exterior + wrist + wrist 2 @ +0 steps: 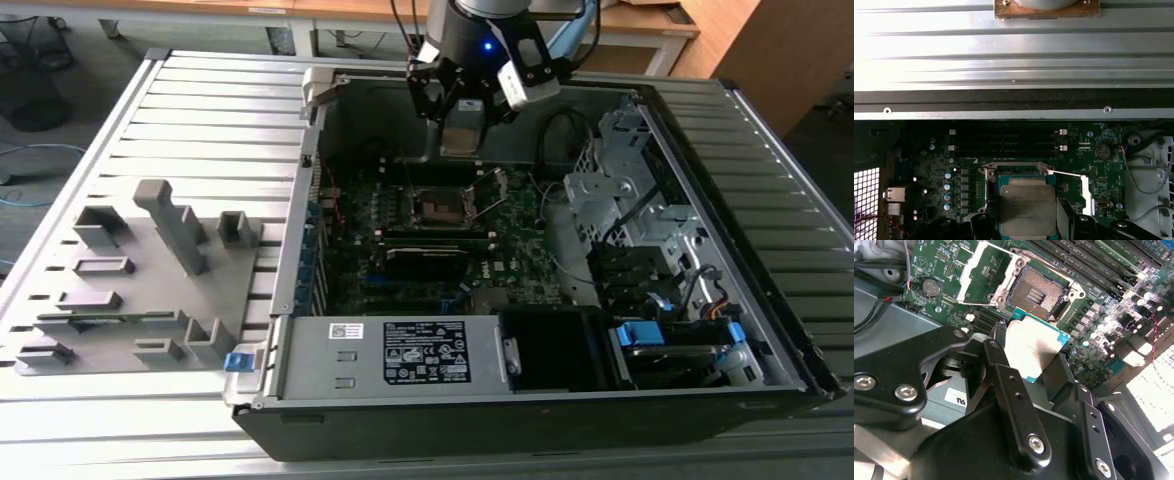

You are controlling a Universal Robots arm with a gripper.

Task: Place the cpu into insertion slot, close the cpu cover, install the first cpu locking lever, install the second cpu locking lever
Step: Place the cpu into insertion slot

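**Chip clamped above the open socket**

The gripper [462,118] hangs inside the open computer case [507,430]. Its two black fingers [1004,375] are closed on opposite edges of the cpu [1034,347], which is held clear of the board.

In the exterior view, take the insertion slot [438,206] as the dial centre. The chip sits at twelve o'clock, apart from the slot. In the second wrist view one corner of the chip overlaps the socket's near corner, and the socket's contact field lies bare. The cpu cover [1004,282] stands flipped open beside the socket, with green board showing through its window. A coin battery [930,286] lies just beyond the cover.

In the first wrist view the chip hangs in line with the socket and hides most of it. The long black memory slots [1004,141] run just past the socket.

On the same dial in the exterior view:
- A loop of black cables [563,135] hangs at two o'clock, near the gripper but not touching it.
- A silver drive cage [614,190] stands at three o'clock.
- A silver power supply [400,355] fills six o'clock.

The case holds the dark green motherboard [360,230], the power supply and the drive cage. It lies on a slatted metal table [200,110]. At nine o'clock, outside the case, a grey fixture plate [160,295] carries several upright grey blocks [171,225].
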